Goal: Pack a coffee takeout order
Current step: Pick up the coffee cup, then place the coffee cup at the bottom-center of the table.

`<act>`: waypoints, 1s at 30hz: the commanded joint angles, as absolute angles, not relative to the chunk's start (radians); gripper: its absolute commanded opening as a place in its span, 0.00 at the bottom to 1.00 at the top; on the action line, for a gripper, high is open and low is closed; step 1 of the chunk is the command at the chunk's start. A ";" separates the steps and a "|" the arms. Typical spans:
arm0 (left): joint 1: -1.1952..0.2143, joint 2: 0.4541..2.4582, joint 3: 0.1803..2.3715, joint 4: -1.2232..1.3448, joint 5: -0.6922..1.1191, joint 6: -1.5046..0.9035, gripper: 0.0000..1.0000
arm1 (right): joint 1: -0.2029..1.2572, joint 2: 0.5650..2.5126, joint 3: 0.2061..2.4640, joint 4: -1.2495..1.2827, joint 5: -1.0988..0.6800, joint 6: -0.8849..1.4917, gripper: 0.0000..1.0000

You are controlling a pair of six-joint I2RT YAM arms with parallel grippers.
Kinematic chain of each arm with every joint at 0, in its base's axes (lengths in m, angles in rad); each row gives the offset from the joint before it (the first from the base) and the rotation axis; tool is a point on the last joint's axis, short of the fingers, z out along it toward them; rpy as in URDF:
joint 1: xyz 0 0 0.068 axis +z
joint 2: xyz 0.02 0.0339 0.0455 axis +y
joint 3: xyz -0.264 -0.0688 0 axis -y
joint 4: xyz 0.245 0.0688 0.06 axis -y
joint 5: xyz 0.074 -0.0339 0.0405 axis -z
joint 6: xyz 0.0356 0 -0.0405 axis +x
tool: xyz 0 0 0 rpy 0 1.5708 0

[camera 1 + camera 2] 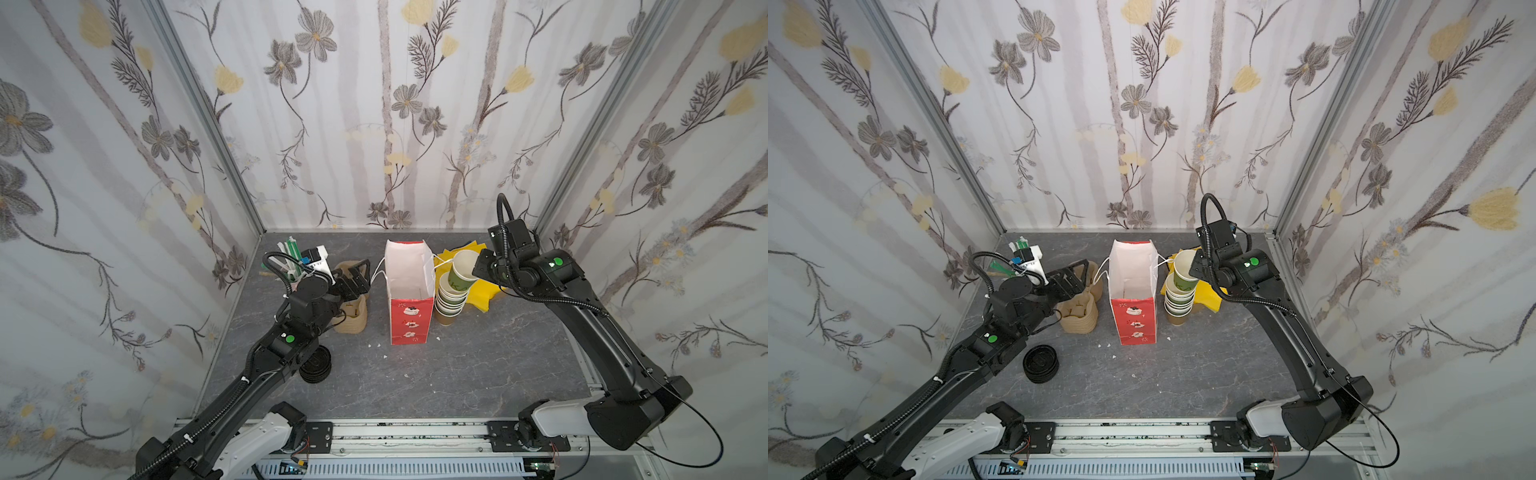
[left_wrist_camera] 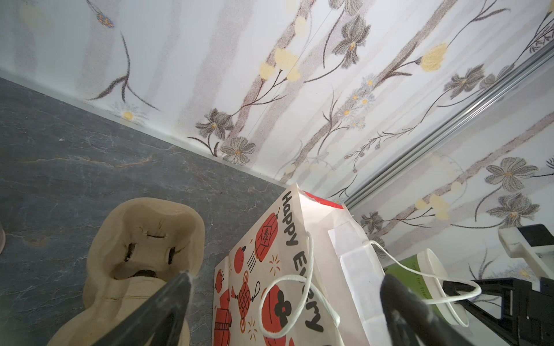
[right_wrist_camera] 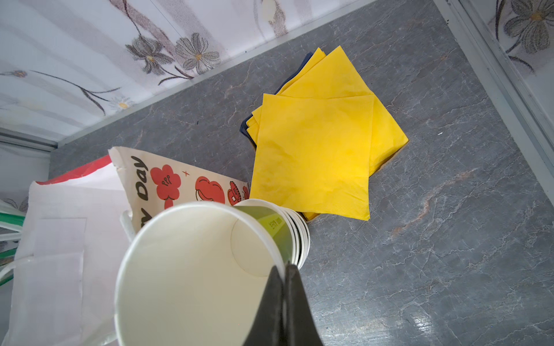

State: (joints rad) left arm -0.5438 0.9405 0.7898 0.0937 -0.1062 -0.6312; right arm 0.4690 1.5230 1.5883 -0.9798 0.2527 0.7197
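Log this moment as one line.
right gripper: shut on paper cup rim | left gripper: open, near carrier | bag: upright, open

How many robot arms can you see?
2. The left arm reaches over the cup carrier; the right arm pinches the rim of the top paper cup on the stack. None looks hidden.

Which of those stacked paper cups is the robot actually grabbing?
The topmost green cup, tilted atop the stack; the right gripper pinches its rim. The others sit nested below.

I have the left gripper (image 2: 287, 277) spread wide, tipped downward; the right gripper (image 3: 284, 266) is pinched tight, likewise tipped downward.
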 commanded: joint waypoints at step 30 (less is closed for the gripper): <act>-0.543 0.885 0.774 -0.137 -0.234 -0.816 1.00 | 0.803 1.192 1.598 -0.942 0.093 0.579 0.00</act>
